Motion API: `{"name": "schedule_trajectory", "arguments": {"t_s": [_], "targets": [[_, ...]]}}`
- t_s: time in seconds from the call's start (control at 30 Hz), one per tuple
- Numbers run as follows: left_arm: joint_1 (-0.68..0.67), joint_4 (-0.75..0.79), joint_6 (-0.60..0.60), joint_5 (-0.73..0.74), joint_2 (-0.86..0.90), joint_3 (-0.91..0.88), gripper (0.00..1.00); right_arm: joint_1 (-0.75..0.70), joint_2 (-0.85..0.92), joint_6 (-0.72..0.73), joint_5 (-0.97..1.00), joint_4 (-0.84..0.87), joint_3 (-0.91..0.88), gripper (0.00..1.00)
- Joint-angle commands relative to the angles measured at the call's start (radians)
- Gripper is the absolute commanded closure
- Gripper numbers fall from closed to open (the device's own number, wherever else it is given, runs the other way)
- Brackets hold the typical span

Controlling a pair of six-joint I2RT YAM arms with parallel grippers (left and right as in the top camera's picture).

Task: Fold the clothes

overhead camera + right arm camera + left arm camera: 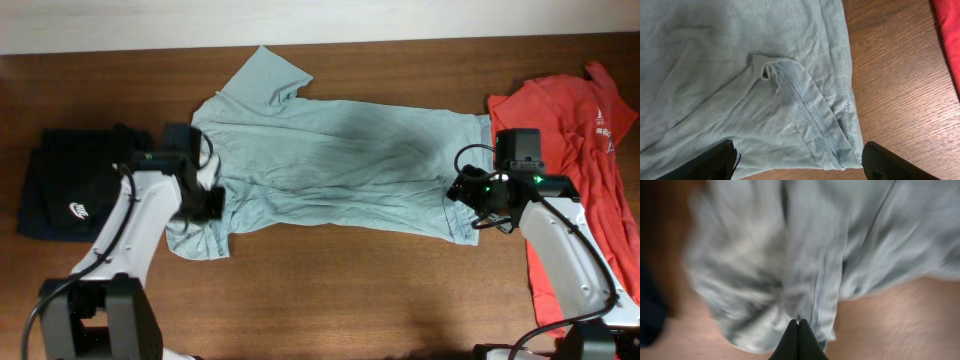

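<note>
A light blue T-shirt lies spread flat across the middle of the table, collar end to the left and hem to the right. My left gripper is at the shirt's lower left sleeve. In the blurred left wrist view its fingers are shut, and the cloth bunches toward their tips. My right gripper is open over the shirt's lower right hem corner. In the right wrist view its fingers straddle the folded-over hem without gripping it.
A red shirt lies crumpled at the right edge, close to my right arm; its edge also shows in the right wrist view. A folded dark garment with a white logo lies at the far left. The table is brown wood.
</note>
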Motion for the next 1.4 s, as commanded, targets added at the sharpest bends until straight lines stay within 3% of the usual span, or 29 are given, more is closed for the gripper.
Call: {"name": "schedule_trajectory", "arguments": {"t_s": [0.0,0.1,0.13,0.17,0.23,0.33,0.57,0.7,0.93,1.37], "targets": [[-0.003,-0.025,0.013,-0.012,0.001,0.137,1.0,-0.006,0.003,-0.01,0.017,-0.004,0.014,0.15],[-0.003,-0.084,0.007,-0.006,0.002,0.153,1.0,-0.006,0.003,-0.01,0.017,-0.005,0.014,0.15],[-0.003,-0.112,-0.016,-0.004,0.006,0.145,0.91,-0.006,0.003,-0.01,0.017,-0.007,0.014,0.14],[-0.003,-0.13,-0.037,-0.003,0.008,0.131,0.76,-0.006,0.003,-0.01,0.017,-0.008,0.014,0.15],[-0.003,-0.133,-0.067,0.0,0.013,0.075,0.59,-0.006,0.003,-0.01,0.017,-0.007,0.014,0.15],[-0.003,-0.069,-0.073,0.05,0.019,-0.028,0.55,-0.006,0.003,-0.01,0.024,-0.007,0.014,0.14],[-0.003,0.077,-0.072,0.077,0.024,-0.169,0.57,-0.006,0.003,-0.01,0.035,-0.008,0.014,0.14],[-0.003,0.088,-0.072,0.056,0.024,-0.185,0.85,-0.006,0.003,-0.011,0.035,-0.011,0.014,0.14],[-0.003,0.09,-0.068,-0.013,0.024,-0.185,0.99,-0.006,0.003,-0.013,0.039,-0.022,0.014,0.14],[-0.003,0.025,-0.068,-0.016,0.013,-0.112,1.0,-0.006,0.003,-0.037,0.039,-0.034,0.014,0.14]]}}
